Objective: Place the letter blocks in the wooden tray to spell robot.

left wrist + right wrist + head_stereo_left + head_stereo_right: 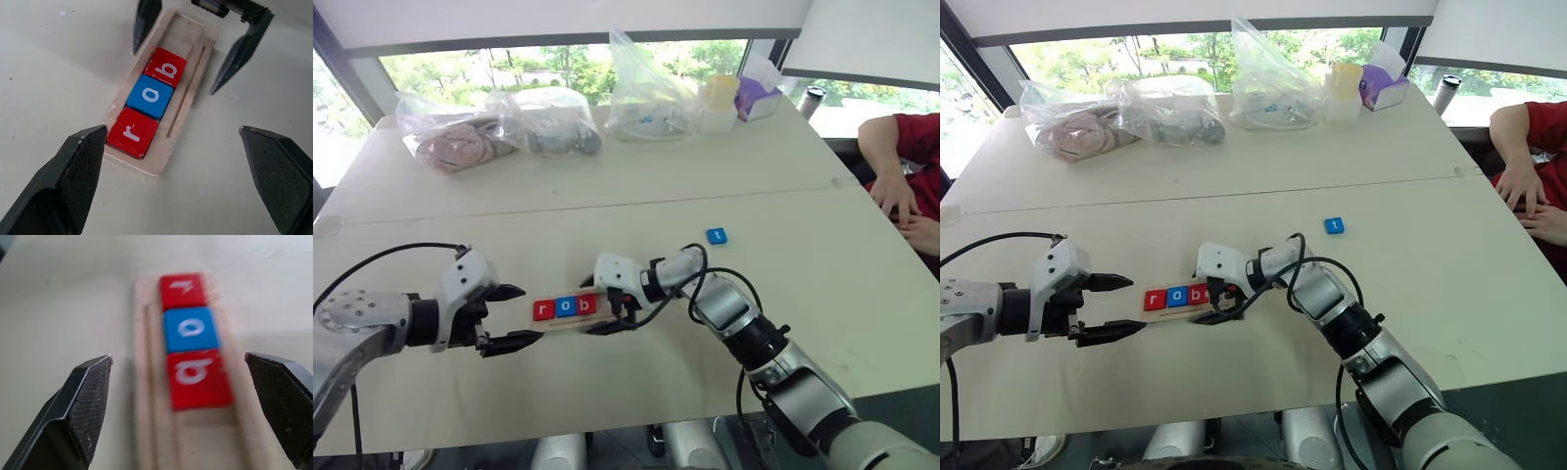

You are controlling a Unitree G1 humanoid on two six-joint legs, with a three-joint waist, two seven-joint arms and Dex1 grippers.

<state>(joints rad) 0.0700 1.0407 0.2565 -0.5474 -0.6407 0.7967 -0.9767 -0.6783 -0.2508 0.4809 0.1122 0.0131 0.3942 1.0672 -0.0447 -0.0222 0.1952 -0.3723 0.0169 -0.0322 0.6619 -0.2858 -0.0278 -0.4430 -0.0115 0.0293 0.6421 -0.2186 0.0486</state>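
The wooden tray [194,73] lies at the table's middle, near the front edge. In its slot sit three letter blocks in a row: a red r [132,133], a blue o [150,96] and a red b [166,68]. A blue t block [717,236] lies loose on the table, further back and to the right. My left gripper [529,313] is open just off the tray's r end, holding nothing. My right gripper [602,308] is open too, its fingers [239,54] straddling the tray at the b, with nothing gripped between them.
Three clear plastic bags [548,122] stand along the table's far side, with a yellow cup [720,98] and a purple box [759,93] to their right. A person in a red sleeve [901,186] rests hands in their lap beside the table's right edge.
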